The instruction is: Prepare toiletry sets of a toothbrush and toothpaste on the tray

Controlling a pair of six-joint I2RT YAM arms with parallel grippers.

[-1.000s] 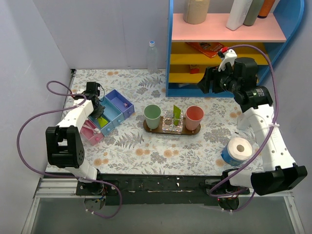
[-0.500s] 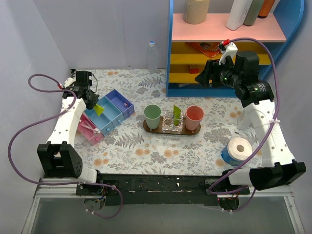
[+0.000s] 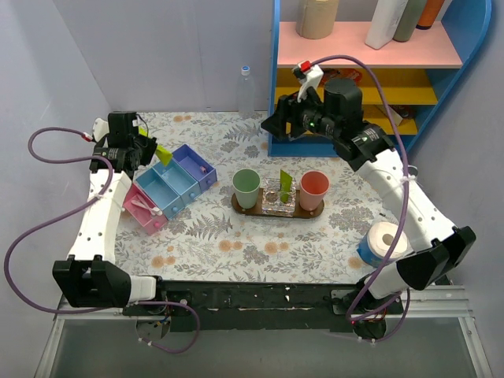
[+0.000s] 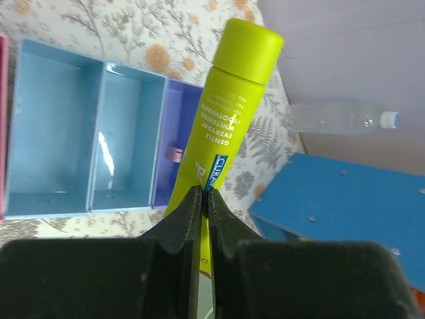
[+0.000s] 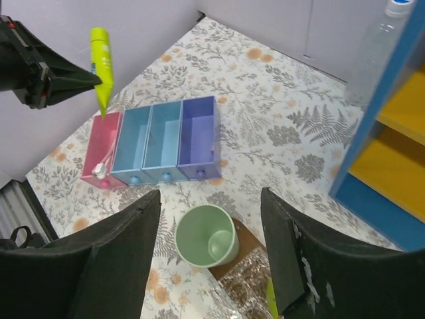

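Note:
The tray (image 3: 275, 216) is a dark-brown oval board bearing a green cup (image 3: 246, 186), a clear square holder (image 3: 279, 198) with a lime-green tube (image 3: 285, 182) standing in it, and a pink cup (image 3: 313, 187). My left gripper (image 3: 148, 153) is shut on another lime-green toothpaste tube (image 4: 230, 113), held in the air above the organiser's far end; the tube also shows in the right wrist view (image 5: 101, 63). My right gripper (image 3: 277, 126) is open and empty, high above the green cup (image 5: 207, 236) and the tray's left end (image 5: 240, 250).
The pink-blue-purple organiser (image 3: 170, 186) lies left of the tray, with a white item in its pink compartment (image 3: 142, 207). A clear bottle (image 3: 246, 90) stands at the back wall. A blue shelf unit (image 3: 362, 87) stands at the back right. A toilet roll (image 3: 386, 240) stands at the near right.
My left gripper has lifted the lime-green tube out of the organiser, up and toward the back left. My right arm has swung a little left in front of the shelf.

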